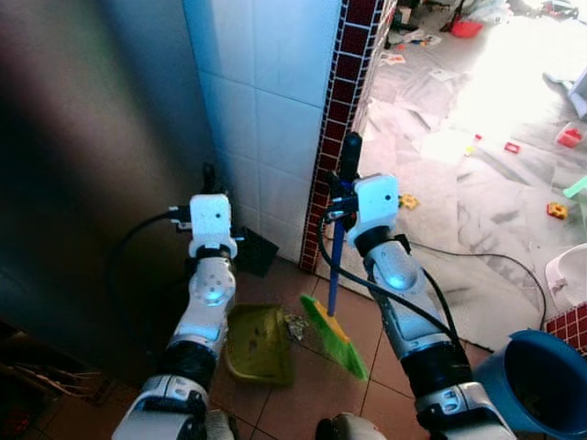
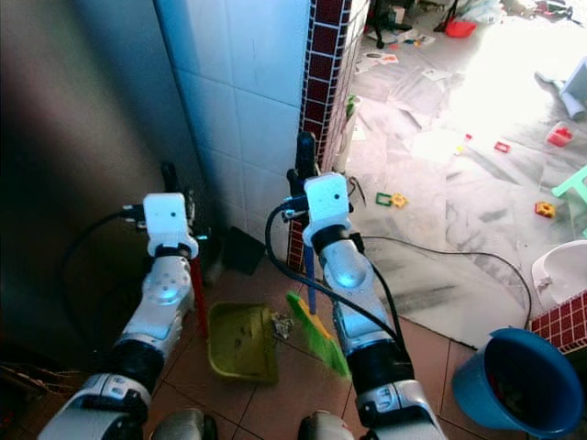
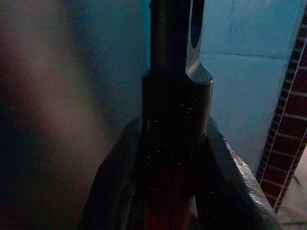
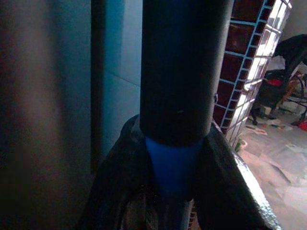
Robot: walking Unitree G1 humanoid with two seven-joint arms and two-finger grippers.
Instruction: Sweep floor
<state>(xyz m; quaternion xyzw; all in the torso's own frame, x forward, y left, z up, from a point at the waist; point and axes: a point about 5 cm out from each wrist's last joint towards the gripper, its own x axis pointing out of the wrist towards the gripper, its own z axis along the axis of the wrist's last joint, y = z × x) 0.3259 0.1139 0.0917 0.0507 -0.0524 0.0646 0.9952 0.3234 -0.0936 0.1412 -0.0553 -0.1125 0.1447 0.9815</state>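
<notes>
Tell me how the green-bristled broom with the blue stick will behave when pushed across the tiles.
The green-bristled broom has splayed bristles, so its head will probably flex rather than scrape. Its thin blue stick looks light and stiff. The right gripper clamps its black grip near the top, so the head may swing.

1. Before me a white tiled wall (image 1: 266, 101) ends in a corner edged with dark red tiles (image 1: 341, 110).
2. To my left stands a dark, shadowed surface (image 1: 83, 156).
3. Terracotta floor tiles (image 1: 312, 394) lie under me.
4. Beyond, a sunlit marbled floor (image 1: 477, 183) is strewn with small toys (image 1: 557, 210).
5. A blue bucket (image 2: 514, 385) sits at my right.
</notes>
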